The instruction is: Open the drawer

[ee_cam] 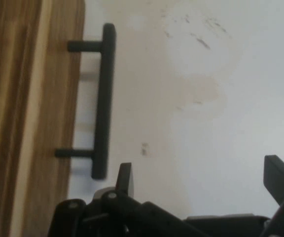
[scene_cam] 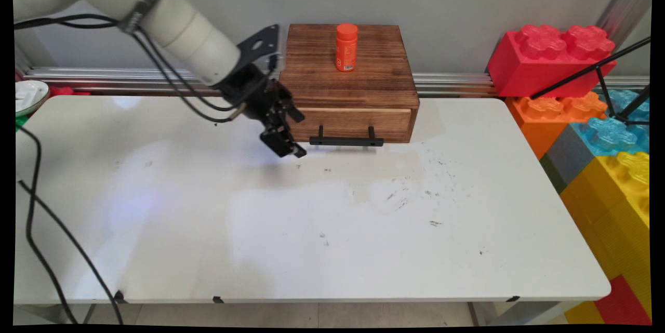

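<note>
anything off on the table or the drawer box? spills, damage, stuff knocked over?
Nothing knocked over. The orange bottle stands upright on the wooden drawer box, whose drawer is shut. The table has dark scuffs and a faint yellowish stain right of centre, in front of the box. The gripper, open, is just left of the drawer handle.

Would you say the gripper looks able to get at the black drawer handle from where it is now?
Probably yes. The gripper hangs open just left of the black handle on the wooden drawer box, and the hand view shows nothing between them, only bare table. The orange bottle stands on top, out of the way.
</note>
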{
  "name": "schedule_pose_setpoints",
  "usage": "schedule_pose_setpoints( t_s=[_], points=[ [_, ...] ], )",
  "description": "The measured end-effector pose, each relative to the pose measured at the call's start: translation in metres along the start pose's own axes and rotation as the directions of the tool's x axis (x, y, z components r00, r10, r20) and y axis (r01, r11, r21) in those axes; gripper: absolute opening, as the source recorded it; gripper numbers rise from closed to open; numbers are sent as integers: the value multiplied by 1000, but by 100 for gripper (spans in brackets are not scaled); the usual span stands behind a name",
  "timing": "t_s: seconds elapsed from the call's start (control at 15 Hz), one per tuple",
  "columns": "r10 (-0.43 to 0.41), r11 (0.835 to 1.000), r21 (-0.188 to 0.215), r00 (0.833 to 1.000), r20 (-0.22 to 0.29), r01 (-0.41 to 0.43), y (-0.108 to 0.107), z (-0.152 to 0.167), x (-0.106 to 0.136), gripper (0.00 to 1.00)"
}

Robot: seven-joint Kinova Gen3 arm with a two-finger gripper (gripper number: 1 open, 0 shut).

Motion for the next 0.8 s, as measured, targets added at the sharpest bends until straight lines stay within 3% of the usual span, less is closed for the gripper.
schedule_pose_setpoints(
  t_s=[0.33, 0.8],
  points=[
    [93, 995, 34, 994, 50, -95, -11, 36, 30, 100],
    [155, 986, 43, 982, 111, -160, -21, 89, 46, 100]
  ],
)
